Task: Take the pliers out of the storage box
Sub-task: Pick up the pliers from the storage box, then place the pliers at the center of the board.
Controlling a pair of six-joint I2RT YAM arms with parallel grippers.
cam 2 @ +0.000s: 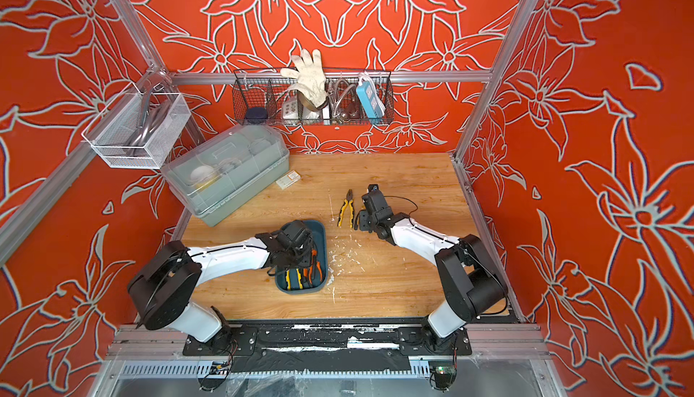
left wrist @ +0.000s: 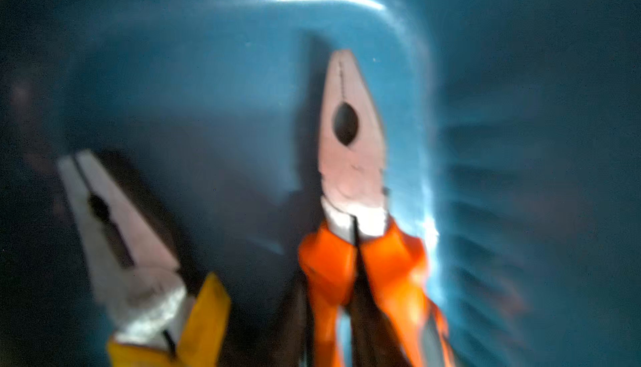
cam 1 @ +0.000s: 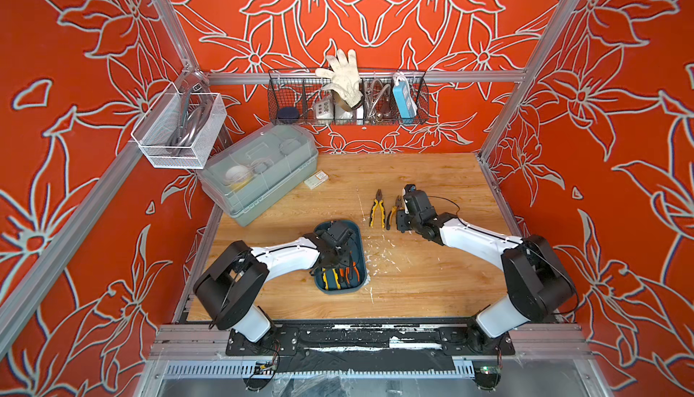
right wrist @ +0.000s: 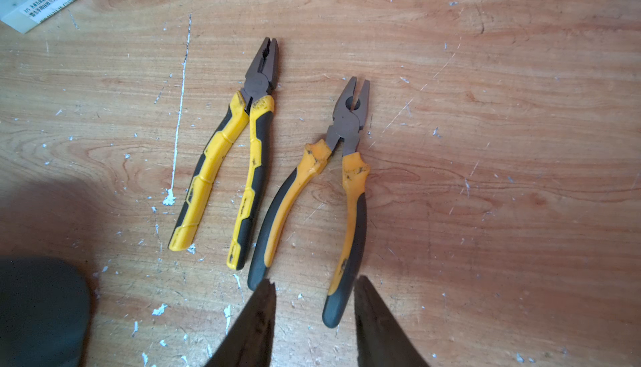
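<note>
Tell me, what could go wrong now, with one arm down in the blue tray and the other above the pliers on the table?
1. The pliers in the tray lie packed side by side, so the left gripper might catch two or slip off one.
2. The orange pliers sit close to the tray wall, leaving little finger room; the tray could get dragged.
3. The right gripper, open above the pliers on the table, might knock them.
</note>
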